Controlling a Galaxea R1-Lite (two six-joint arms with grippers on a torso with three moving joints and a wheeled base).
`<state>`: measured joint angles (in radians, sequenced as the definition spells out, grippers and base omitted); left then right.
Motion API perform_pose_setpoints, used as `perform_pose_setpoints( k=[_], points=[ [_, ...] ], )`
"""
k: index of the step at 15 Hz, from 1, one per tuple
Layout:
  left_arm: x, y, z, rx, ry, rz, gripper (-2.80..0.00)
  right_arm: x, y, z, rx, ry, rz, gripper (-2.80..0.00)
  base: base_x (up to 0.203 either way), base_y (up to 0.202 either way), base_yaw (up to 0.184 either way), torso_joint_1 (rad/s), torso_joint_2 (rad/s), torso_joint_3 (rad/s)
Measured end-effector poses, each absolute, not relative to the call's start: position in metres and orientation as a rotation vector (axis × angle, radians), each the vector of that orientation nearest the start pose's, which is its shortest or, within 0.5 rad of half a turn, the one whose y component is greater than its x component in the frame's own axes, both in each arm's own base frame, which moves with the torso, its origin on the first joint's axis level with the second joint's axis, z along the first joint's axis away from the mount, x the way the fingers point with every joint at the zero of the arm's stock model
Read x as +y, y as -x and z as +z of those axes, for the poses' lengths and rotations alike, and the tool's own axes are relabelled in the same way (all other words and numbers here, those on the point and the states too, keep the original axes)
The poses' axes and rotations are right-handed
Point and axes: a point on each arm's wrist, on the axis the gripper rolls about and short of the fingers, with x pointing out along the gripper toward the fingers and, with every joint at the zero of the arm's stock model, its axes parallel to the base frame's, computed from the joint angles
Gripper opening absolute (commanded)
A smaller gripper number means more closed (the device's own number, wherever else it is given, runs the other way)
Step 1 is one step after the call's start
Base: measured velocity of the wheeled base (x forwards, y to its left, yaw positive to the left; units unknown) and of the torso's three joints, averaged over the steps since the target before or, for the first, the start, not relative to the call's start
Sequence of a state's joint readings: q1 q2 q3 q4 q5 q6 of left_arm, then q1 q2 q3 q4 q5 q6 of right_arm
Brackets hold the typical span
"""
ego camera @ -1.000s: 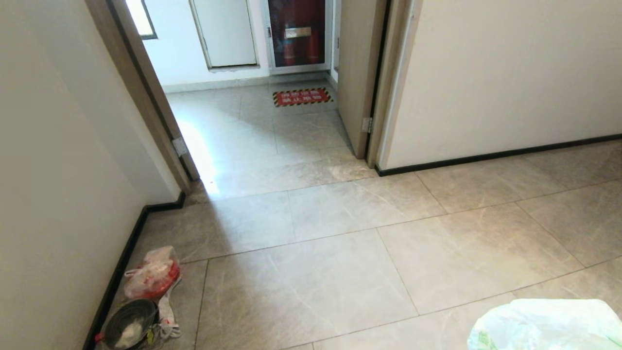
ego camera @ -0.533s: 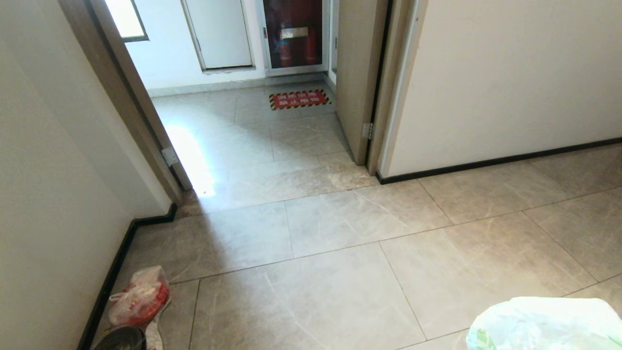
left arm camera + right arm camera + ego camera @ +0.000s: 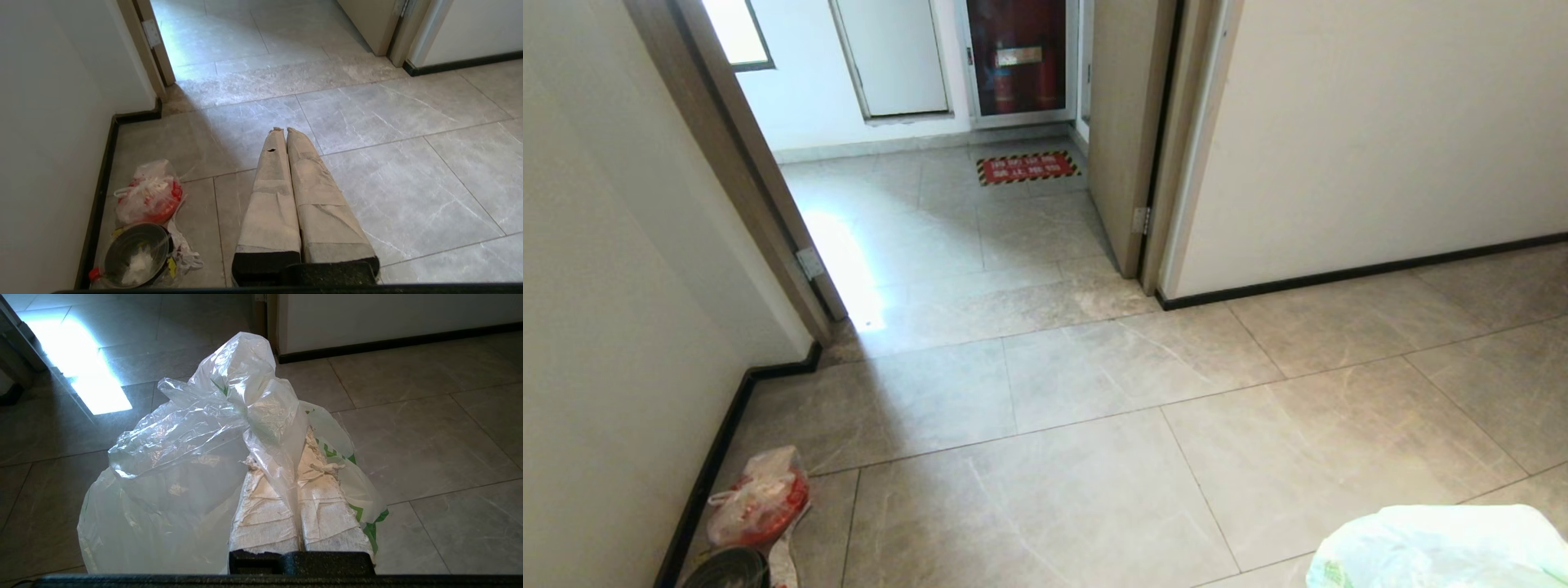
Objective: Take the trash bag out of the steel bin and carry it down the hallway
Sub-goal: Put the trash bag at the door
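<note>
The trash bag, thin translucent white plastic with green print, shows at the head view's bottom right corner. In the right wrist view the trash bag bunches up over the taped fingers, and my right gripper is shut on a fold of it above the grey marbled hallway floor. My left gripper is shut with nothing in it and hangs over the tiles. The steel bin is out of view.
A pinkish-red plastic bag and a small dark round bowl lie against the left wall's baseboard. Ahead is a doorway with tan frames and an open door leaf. A red hazard floor marking lies beyond it.
The whole view has shifted: the doorway looks nearer and the floor litter has slid toward the bottom edge, so the camera moved. The trash bag stays at the bottom right.
</note>
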<state>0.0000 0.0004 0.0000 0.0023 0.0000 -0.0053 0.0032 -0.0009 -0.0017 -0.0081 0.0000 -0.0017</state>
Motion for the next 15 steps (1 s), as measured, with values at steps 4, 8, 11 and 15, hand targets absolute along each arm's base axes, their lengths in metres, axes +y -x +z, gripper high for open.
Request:
perform_pose_setpoints(
  k=[4, 8, 11, 15],
  points=[
    [0.0, 0.0228, 0.0751, 0.005, 0.007, 0.0, -2.8, -0.0001, 0.023, 0.0768, -0.011, 0.001, 0.001, -2.8, 0.001, 0.016, -0.121, 0.003, 0.0, 0.005],
    [0.0, 0.0228, 0.0752, 0.004, 0.007, 0.0, -2.8, -0.0001, 0.023, 0.0766, -0.009, 0.001, -0.001, -2.8, -0.005, 0.017, -0.162, 0.002, 0.01, 0.002],
    [0.0, 0.0228, 0.0751, 0.004, 0.006, 0.0, -2.8, -0.0001, 0.023, 0.0766, -0.009, 0.001, -0.001, -2.8, -0.002, 0.009, -0.068, 0.0, 0.0, 0.002],
    [0.0, 0.0228, 0.0752, 0.003, 0.007, 0.0, -2.8, -0.0002, 0.023, 0.0767, -0.01, -0.002, 0.001, -2.8, 0.0, 0.0, 0.0, 0.0, 0.0, 0.0]
  ],
)
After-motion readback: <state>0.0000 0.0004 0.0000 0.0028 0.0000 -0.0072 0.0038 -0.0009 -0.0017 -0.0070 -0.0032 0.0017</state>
